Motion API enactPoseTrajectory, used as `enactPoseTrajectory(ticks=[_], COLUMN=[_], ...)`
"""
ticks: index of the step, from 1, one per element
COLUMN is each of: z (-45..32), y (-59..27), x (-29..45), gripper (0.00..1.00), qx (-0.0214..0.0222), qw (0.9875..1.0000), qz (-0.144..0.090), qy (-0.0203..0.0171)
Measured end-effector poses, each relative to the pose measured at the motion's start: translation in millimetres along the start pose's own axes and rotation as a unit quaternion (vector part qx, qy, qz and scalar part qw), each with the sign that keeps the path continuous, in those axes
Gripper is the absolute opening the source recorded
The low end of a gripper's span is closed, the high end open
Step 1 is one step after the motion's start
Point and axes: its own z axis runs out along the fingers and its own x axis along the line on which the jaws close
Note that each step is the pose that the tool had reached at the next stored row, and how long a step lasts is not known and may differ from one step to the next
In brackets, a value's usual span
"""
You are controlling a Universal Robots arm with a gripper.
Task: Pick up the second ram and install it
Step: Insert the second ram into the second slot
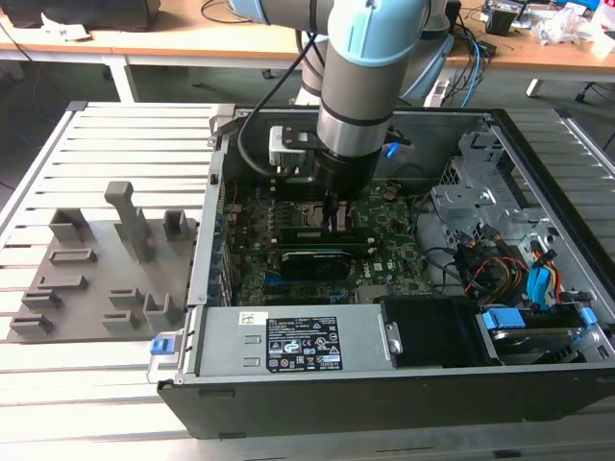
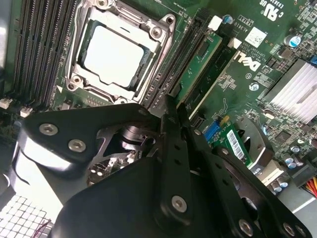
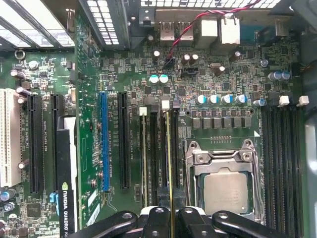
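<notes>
The arm is down inside the open case (image 1: 538, 163), gripper (image 1: 336, 223) low over the motherboard (image 1: 389, 240), just in front of the CPU socket (image 1: 306, 213) in the exterior view. In the first wrist view the fingers (image 3: 159, 218) sit close together, pinched on the thin edge of the second ram (image 3: 168, 163), which runs straight away from the fingertips as an edge-on strip, standing upright in a memory slot (image 3: 174, 148) beside the socket (image 3: 225, 188). A white end clip (image 3: 165, 104) sits at its far end. Another stick (image 3: 143, 158) stands parallel a slot or so over, with its own white clip (image 3: 143, 112) at the end.

In the second wrist view the gripper (image 2: 173, 116) narrows to a point right at the slots next to the socket (image 2: 116, 52); a green stick (image 2: 200, 67) lies along them just past the fingertips. Which of the two sticks that is, I can't tell from this angle.

In the exterior view a black graphics card (image 1: 312, 259) lies on the board nearer the camera than the gripper. Outside the case, to that view's left, a grey fixture (image 1: 91, 274) rests on the slatted table (image 1: 115, 144), well apart from the gripper.
</notes>
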Motion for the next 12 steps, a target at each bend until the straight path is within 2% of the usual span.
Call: enactPoseTrajectory(ticks=[12], z=[4.0], y=[0.7], x=[0.7], gripper=[0.14], qx=[0.0002], qw=[1.0000], qz=[0.002], qy=[-0.0001])
